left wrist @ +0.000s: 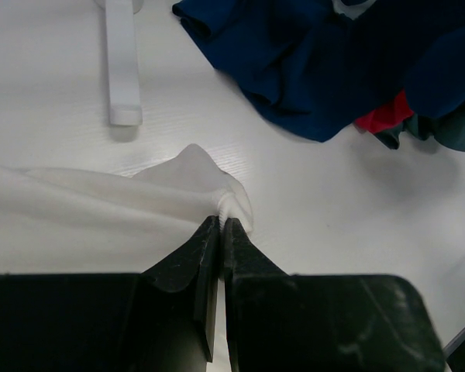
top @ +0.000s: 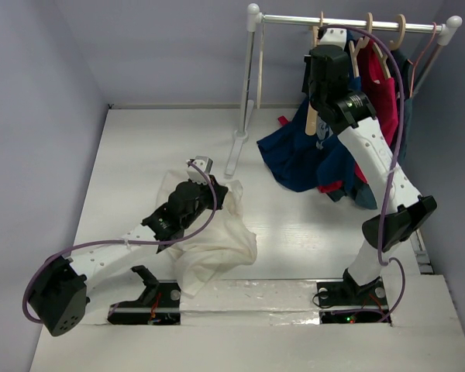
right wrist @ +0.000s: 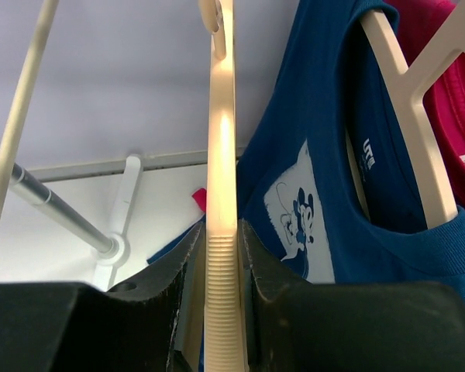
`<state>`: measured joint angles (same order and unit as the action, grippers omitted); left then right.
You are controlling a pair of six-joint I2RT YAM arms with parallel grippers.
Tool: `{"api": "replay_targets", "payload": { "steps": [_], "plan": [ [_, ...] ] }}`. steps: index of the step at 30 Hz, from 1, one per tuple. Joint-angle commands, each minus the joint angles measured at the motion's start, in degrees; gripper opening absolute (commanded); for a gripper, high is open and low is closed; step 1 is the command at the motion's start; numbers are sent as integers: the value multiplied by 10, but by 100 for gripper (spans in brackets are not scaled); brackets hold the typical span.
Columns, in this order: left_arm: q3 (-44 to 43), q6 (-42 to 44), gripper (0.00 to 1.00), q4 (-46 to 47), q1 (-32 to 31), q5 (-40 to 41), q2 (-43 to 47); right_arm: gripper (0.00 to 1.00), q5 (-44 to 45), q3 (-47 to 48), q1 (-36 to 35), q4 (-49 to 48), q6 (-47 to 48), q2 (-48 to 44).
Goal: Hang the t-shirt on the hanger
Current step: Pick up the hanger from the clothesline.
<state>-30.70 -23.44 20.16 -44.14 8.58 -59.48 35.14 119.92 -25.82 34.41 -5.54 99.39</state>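
left gripper [left wrist: 221, 222] pinches the t-shirt [left wrist: 101, 203], heaped near the counter's [left wrist: 333, 225] front edge; right gripper [right wrist: 221, 232] clasps the hanger [right wrist: 221, 147] on the rail [top: 349, 21], back right; shirt not yet on it.

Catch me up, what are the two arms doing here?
The left gripper is shut on a fold of the thin cream-white t-shirt, which lies crumpled on the white table. The right gripper is up at the metal clothes rail, jaws either side of the light tan wooden hanger; whether it is gripped firmly I cannot tell. The navy blue printed shirt and red shirt hang beside it. The t-shirt is not yet on the hanger.
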Motion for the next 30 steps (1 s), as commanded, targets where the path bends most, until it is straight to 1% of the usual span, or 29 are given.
{"api": "replay_targets", "payload": {
  "steps": [1, 5, 11, 12, 14, 19, 23, 25, 27, 28, 30],
  "plan": [
    [3, 1, 0, 32, 2, -9, 15, 0, 3, 8, 4, -37, 24, -23],
    [4, 1, 0, 32, 2, -9, 16, 0, -13, -46, 4, -106, 36, -63],
    [2, 1, 0, 35, 2, -9, 9, 0, -37, -123, 4, -160, 35, -114],
    [3, 0, 0, 34, 2, -9, 8, 0, -42, -153, 4, -172, 34, -130],
    [2, 0, 0, 36, 2, -8, 5, 0, -58, -183, 4, -209, 40, -147],
    [1, 1, 0, 36, 2, -8, 0, 0, -75, -231, 4, -228, 36, -180],
    [4, 1, 0, 37, 2, -4, 4, 0, -110, -302, 4, -267, 40, -219],
    [3, 1, 0, 39, 2, -7, 0, 0, -110, -296, 4, -275, 46, -219],
    [1, 0, 0, 40, 2, -9, -5, 0, -103, -262, 4, -260, 48, -199],
    [0, 0, 0, 40, 2, -9, -6, 0, -100, -254, 4, -260, 67, -192],
    [1, -1, 0, 40, 2, -8, -5, 0, -89, -228, 4, -263, 73, -170]
  ]
}}
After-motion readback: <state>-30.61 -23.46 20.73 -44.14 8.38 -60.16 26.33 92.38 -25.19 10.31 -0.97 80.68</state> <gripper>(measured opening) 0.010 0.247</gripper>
